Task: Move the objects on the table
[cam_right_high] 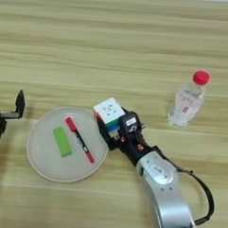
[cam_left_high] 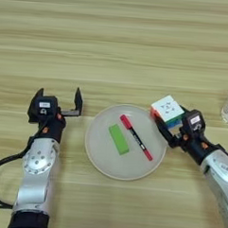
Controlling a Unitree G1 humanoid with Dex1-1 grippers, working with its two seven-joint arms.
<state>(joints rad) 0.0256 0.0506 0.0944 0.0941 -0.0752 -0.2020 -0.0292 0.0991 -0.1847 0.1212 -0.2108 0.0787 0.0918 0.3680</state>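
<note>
The left gripper (cam_left_high: 57,101) rests on the wooden worktop (cam_left_high: 119,40), jaws open and empty, just left of a round pale plate (cam_left_high: 97,148). On the plate lie a small green rectangular block (cam_left_high: 119,139) and a slim red-and-black pen (cam_left_high: 136,137), side by side. At the plate's right rim, the right gripper (cam_right_high: 106,122) clamps a multicoloured puzzle cube (cam_right_high: 109,111), white face up. Further right stands a clear bottle (cam_right_high: 186,101) with a red cap.

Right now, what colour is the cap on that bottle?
Red; the bottle cap shows best in the right eye view.
</note>
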